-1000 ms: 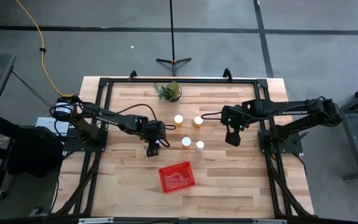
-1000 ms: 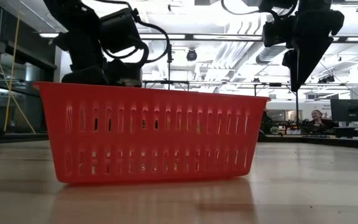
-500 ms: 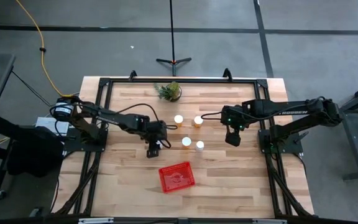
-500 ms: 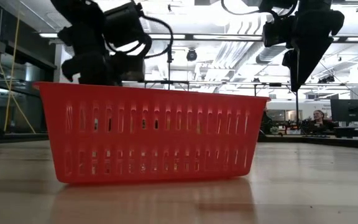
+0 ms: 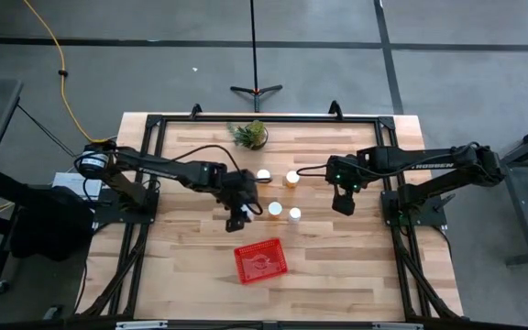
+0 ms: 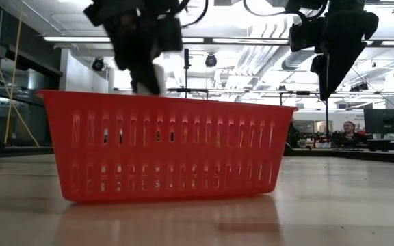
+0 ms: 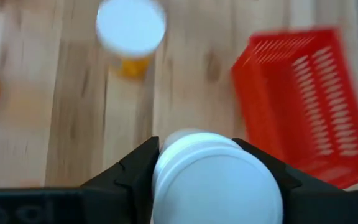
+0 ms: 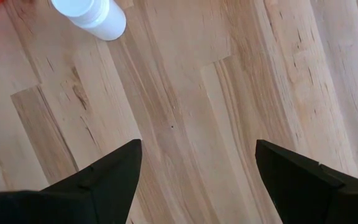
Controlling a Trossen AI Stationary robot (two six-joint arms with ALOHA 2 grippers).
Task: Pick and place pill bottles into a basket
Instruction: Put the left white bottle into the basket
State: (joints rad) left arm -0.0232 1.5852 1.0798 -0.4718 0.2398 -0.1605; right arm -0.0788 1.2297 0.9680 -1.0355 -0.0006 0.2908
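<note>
Nearest the front edge of the table sits the red basket, lying flat and slightly turned; nothing can be made out inside it from above. Just behind it and a little to the left, the left gripper hangs above the wood, its jaws pinching a pill bottle by the sides; in the left wrist view the white cap fills the space between the two dark fingers, with the basket off to one side below. In the low view that gripper shows above the basket's back rim. Farther back stand four more bottles with white caps: two side by side just beyond the left gripper, and two behind them, all upright and apart from each other. To the right of this group the right gripper hovers over bare wood, its jaws spread and holding nothing. At the far edge of the table stands a small green potted plant.
</note>
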